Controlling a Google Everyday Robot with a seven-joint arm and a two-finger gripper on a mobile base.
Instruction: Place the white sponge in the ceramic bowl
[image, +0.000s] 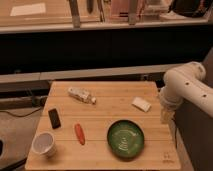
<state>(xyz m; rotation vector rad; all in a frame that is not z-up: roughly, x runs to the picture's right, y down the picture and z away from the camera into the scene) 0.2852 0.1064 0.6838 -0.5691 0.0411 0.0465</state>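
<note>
Hanging at the right edge of the wooden table (115, 87), the gripper (166, 116) points downward; whether it is open or closed cannot be determined. The white sponge (141, 104) lies flat on the table near the gripper, apart from it. The green ceramic bowl (125, 138) sits closer to the front edge.

It looks like a lab or office test bay, not a home. The white arm's hand (166, 116) hangs at the right edge of a small light-wood table (110, 102). Behind the hand and to its left runs a dark low wall (100, 50) with a pale ledge (90, 74). Far to its left a cable (17, 112) trails on bare floor. Metal posts (75, 15) stand beyond the wall.
</note>
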